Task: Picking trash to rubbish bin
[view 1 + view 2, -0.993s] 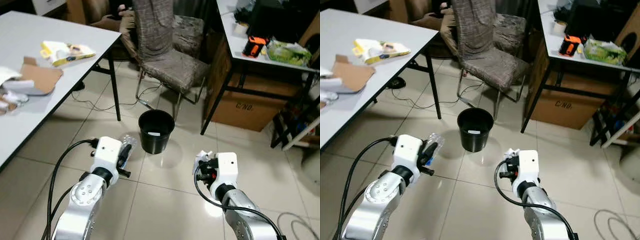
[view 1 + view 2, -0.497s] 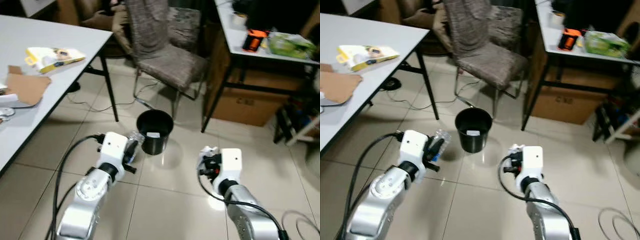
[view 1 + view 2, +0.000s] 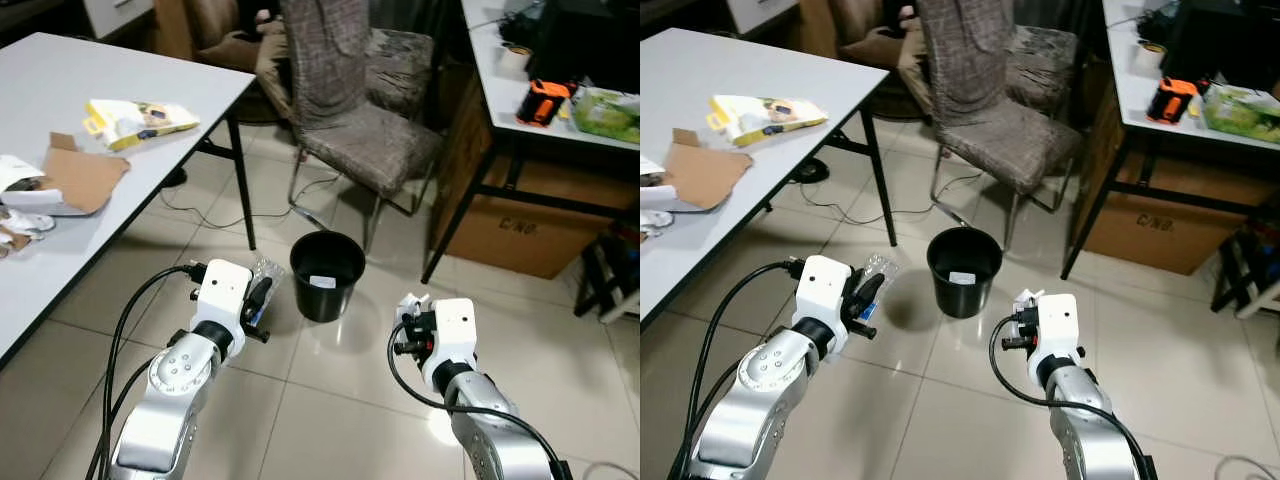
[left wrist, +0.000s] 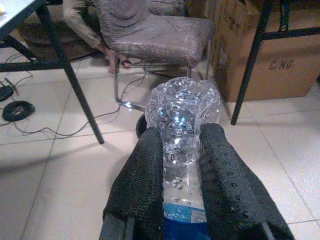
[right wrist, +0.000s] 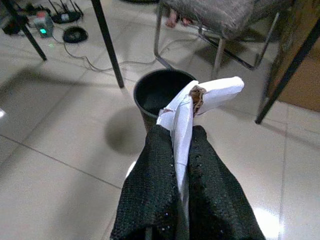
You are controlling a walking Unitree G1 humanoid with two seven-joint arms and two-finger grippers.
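Left hand (image 4: 180,165) clamped on clear bottle (image 4: 182,117), right hand (image 5: 184,165) on white paper (image 5: 207,97), both near black bin (image 3: 327,275).

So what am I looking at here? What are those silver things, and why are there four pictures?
The silver things are a walking robot's two arms. Each ends in a gripper of two black fingers. Two pictures come from a pair of cameras on its head, looking down at the floor ahead. The other two come from cameras on its wrists, looking along the fingers.

The left gripper is shut on a crumpled clear plastic bottle. The right gripper is shut on a scrap of white paper. Both hang above the tiled floor, either side of a black bin, where the trash is meant to go.

On the white table to the left lie a yellow packet, a piece of cardboard and some white wrappers. Behind the bin stands a chair.
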